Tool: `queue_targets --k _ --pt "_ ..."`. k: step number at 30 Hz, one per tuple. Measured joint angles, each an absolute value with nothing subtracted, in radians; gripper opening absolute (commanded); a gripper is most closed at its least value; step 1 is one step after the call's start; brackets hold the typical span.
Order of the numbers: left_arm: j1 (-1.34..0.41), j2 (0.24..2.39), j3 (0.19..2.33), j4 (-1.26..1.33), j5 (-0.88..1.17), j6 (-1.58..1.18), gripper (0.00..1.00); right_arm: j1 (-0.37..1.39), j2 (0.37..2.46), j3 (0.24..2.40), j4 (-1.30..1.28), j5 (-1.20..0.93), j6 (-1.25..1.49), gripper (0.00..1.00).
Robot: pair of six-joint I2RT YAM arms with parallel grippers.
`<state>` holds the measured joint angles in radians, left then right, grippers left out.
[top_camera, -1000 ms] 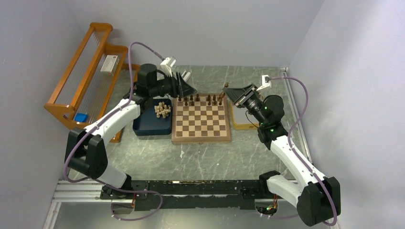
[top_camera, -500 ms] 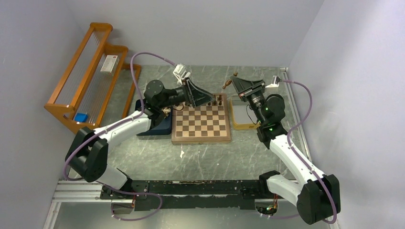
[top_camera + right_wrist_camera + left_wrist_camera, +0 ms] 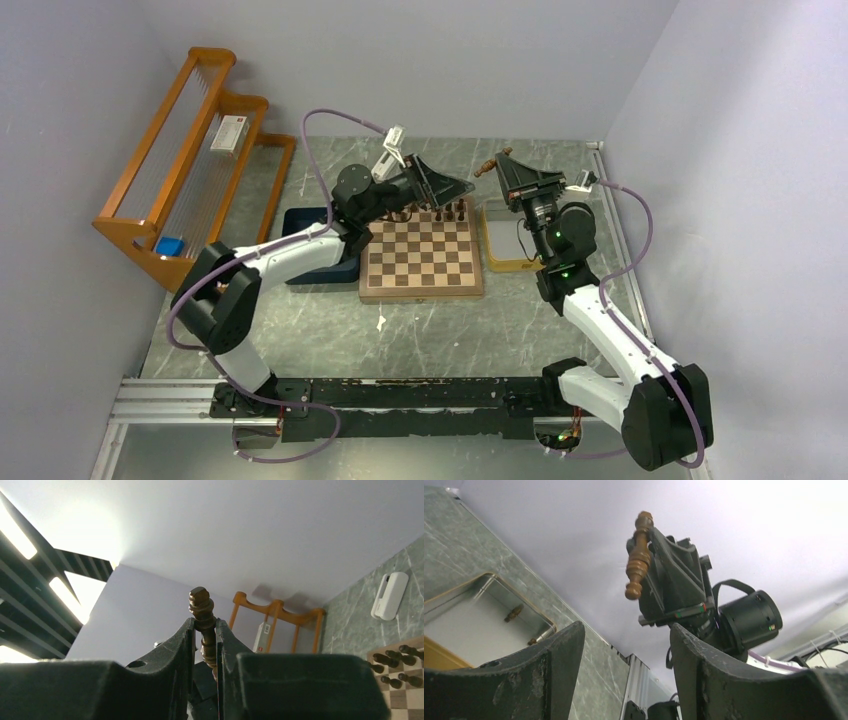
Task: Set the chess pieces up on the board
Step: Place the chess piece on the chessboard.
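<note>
The right pincer is clenched on one brown piece, a slim turned wooden figure with rings and a rounded knob on top. Its dark, matt fingers press the stem from both sides. In the top view this piece is held tilted in the air, near the far right corner of the board.

The board is a flat wooden square with tan and dark brown checks and a plain brown rim. It lies on the bench, a grey-green stone-like surface with pale veins, between the dark blue tray and the yellow tray. A row of dark pieces stands along its far side.

The left pincer is released. Its two thick black fingers, rough and worn, are well apart. It hangs over the far right part of the board, facing the right pincer.

Two small brown pieces lie on the pale floor of the yellow tray. A wooden rack of orange-brown bars stands at the left.
</note>
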<state>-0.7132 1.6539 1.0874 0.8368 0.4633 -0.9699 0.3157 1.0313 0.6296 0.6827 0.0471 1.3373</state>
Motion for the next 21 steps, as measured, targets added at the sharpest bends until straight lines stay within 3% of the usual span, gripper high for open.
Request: queue_targets --k 5,12,21 --pt "-0.719 1.702 1.155 0.836 0.447 -0.97 0.66 0.316 1.042 0.627 0.699 0.058 1.364 0.16" --pt "-0.722 1.72 1.185 0.889 0.446 -1.009 0.51 0.316 1.047 0.618 0.707 0.065 1.385 0.16" --pt "-0.728 1.789 1.185 0.957 0.449 -1.077 0.5 0.316 1.047 0.61 0.714 0.081 1.407 0.16"
